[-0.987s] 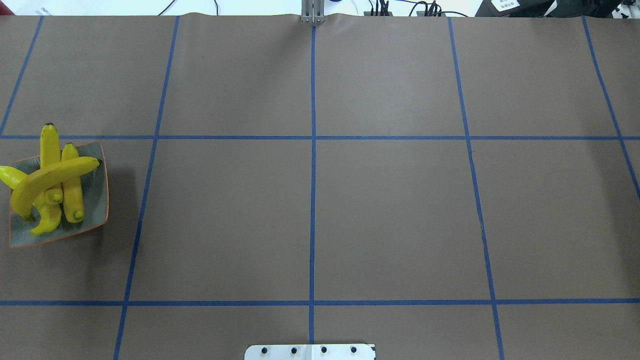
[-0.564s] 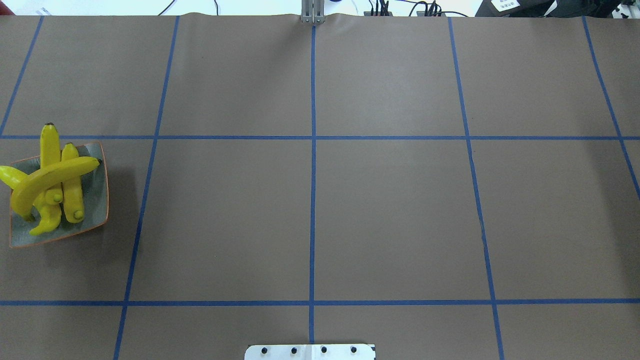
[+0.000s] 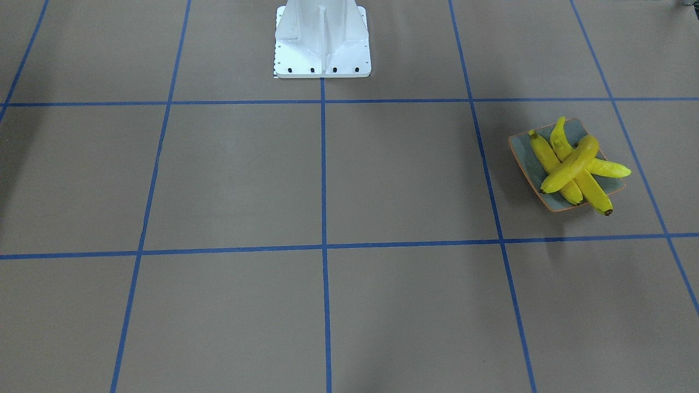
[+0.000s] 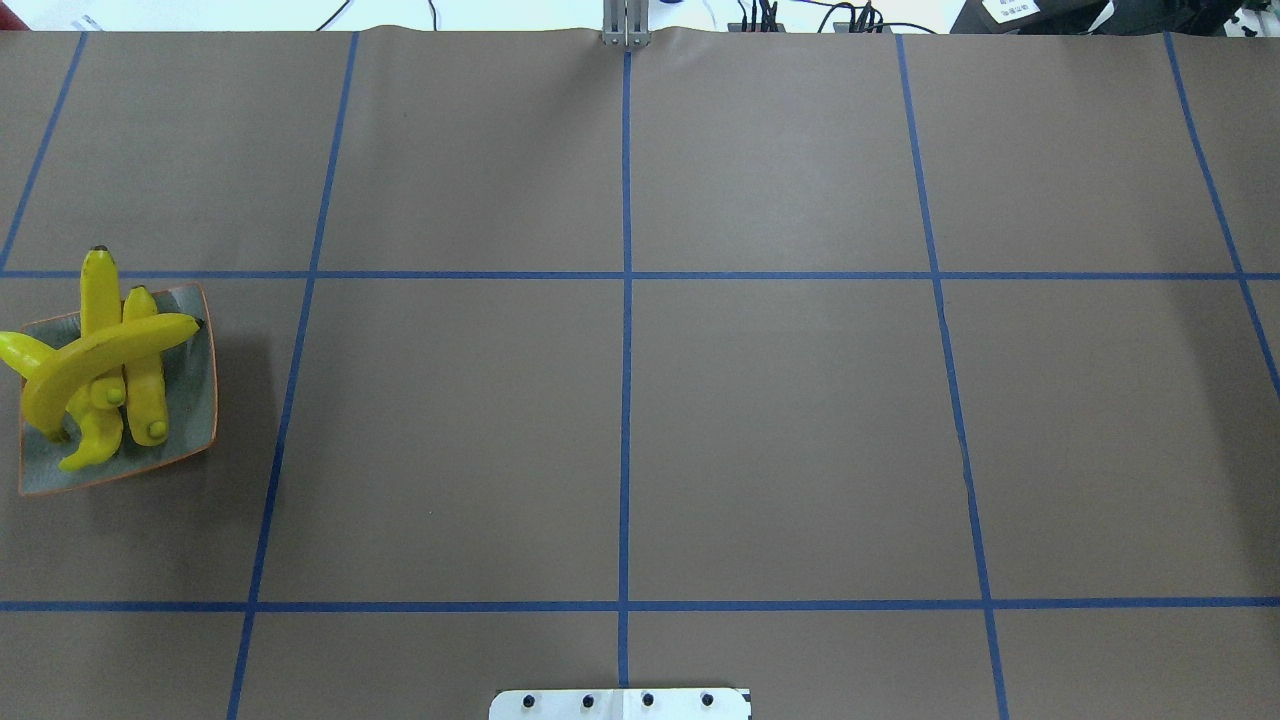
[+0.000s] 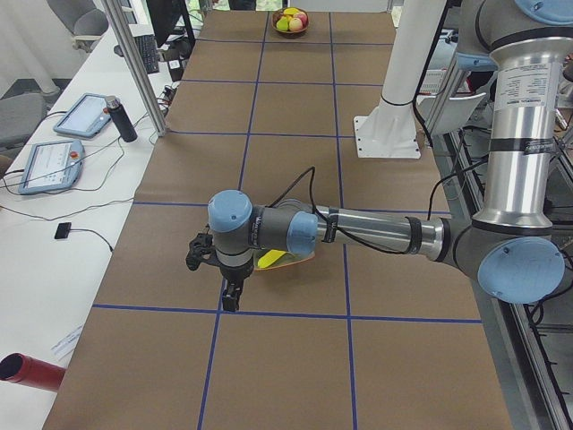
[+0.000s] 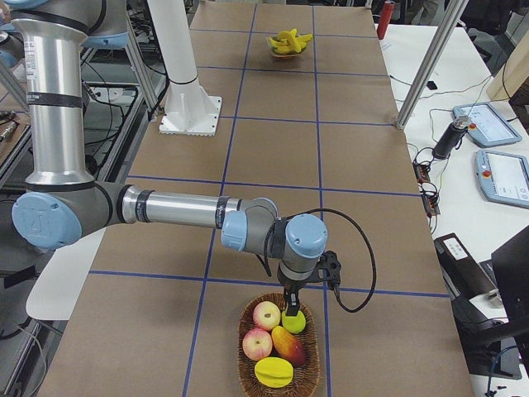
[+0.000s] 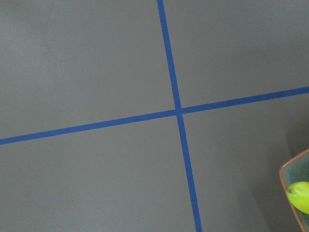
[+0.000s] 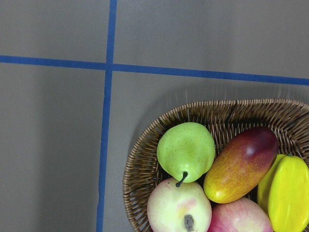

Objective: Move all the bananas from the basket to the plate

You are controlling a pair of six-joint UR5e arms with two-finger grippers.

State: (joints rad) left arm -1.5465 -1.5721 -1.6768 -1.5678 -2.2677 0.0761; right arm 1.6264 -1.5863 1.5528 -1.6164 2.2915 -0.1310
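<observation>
All four bananas (image 4: 100, 362) lie crossed on the plate (image 4: 192, 400) at the overhead view's left edge. The basket (image 8: 145, 145), lower right in the right wrist view, shows only other fruit (image 8: 186, 150). The task looks finished, though part of the basket is cut off. The left gripper (image 5: 230, 296) and right gripper (image 6: 290, 308) show only in side views, so I cannot tell their opening.

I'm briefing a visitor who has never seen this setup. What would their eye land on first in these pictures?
First, the bright yellow bananas, piled crosswise on a small grey-green plate at the table's end on the robot's left. Next, the wicker basket of mixed fruit at the opposite end, with the right arm stretched low over it.
</observation>
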